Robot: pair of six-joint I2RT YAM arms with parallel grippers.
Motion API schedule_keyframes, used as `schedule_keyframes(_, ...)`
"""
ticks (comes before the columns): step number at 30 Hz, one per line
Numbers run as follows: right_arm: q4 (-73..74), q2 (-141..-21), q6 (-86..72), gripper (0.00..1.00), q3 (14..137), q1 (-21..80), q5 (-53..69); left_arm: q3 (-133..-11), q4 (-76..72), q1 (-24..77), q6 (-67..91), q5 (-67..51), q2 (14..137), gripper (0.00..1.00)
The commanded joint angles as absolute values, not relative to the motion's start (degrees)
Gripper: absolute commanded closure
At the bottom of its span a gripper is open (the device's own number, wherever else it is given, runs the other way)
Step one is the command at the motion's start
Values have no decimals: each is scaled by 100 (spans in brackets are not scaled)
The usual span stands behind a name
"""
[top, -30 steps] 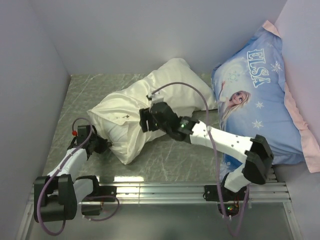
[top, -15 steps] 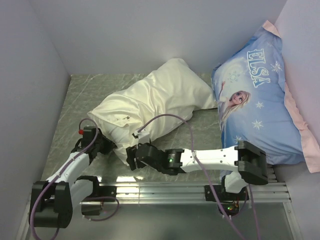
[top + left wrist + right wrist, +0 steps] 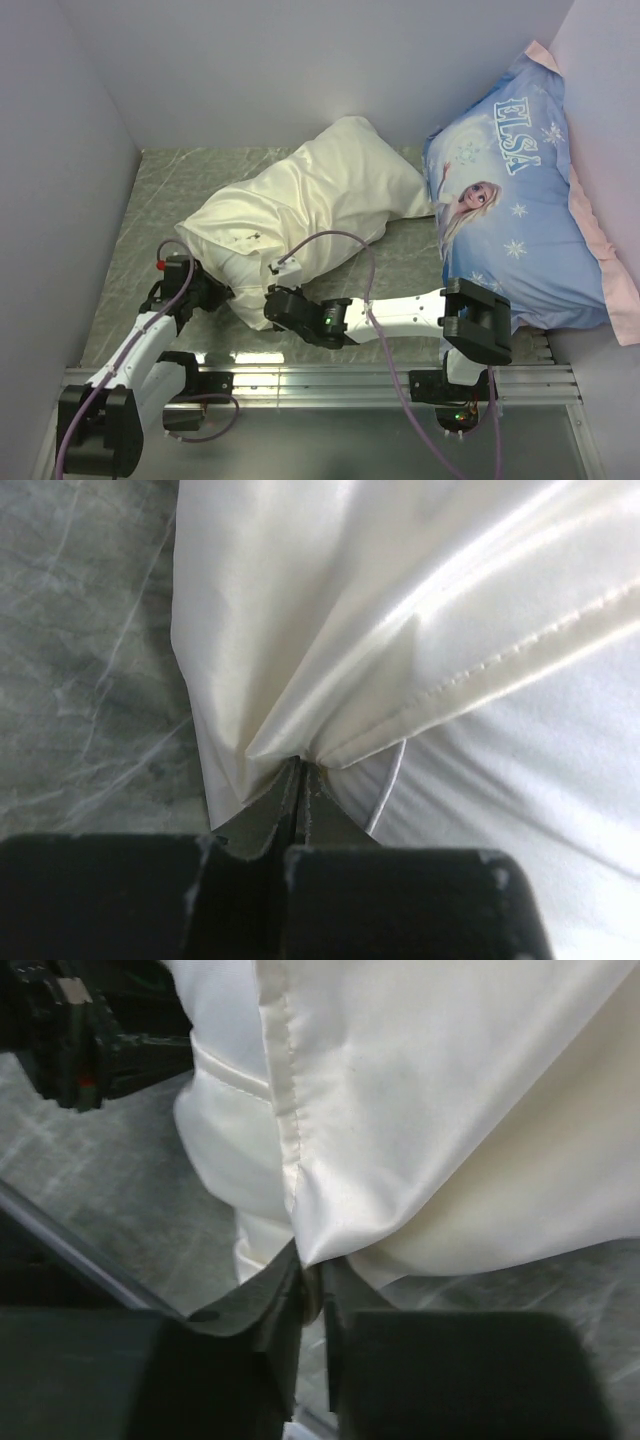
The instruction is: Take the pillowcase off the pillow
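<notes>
Trouble shows first in the top view. The cream pillowcase (image 3: 300, 210) lies stuffed and diagonal on the table (image 3: 170, 180), its far-right end touching the Elsa pillow (image 3: 520, 200). The left gripper (image 3: 207, 290) and right gripper (image 3: 272, 300) both work its near-left end. Nothing pins the filling, so a pull toward the near edge would likely drag the whole bundle rather than strip the cover.

In the left wrist view, the jaws are pressed together on a gathered pleat of cream fabric. The brighter white pillow (image 3: 520, 790) shows past the stitched hem at right. The bite looks thin, and this slick cloth could slide out under load.

In the right wrist view, the jaws stand narrow, with a hemmed corner of the cover tucked between them. How deep the corner sits I cannot tell. If only the edge is caught, it may pop free. The left gripper sits close at far left, so crossing pulls risk a knock between the two.
</notes>
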State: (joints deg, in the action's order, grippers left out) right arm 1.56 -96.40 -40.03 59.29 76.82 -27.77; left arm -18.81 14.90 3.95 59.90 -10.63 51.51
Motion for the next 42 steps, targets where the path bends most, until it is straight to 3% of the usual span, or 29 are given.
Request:
schedule_keyframes(1,-53,-9449,-4157,89,5810,7620,-3217,-2065,1722,439,6021,-1081,4940,99)
schedule_keyframes(3,-70,-9387,-4148,98,5731,7611,-3173,-2144,1828,439,5959,-1046,4870,99)
schedule_keyframes(6,-53,-9343,-4166,100,5547,7611,-3085,-2337,2065,439,5863,-958,4773,96)
schedule_keyframes(12,-35,-9194,-4245,100,5187,7611,-3032,-2943,2592,439,5625,-756,4623,57)
schedule_keyframes(21,-35,-9167,-4298,100,4975,7611,-2936,-3901,3611,439,5300,-422,4246,45)
schedule_keyframes(35,-105,-9123,-4157,100,4939,7638,-2716,-3657,2673,439,5168,-1537,4289,58)
schedule_keyframes(39,0,-9071,-4043,100,5167,7673,-2663,-3262,2697,439,5150,-1460,4359,78)
schedule_keyframes(42,227,-8860,-3877,89,5386,7673,-2646,-3033,2883,527,5229,-1222,4229,88)
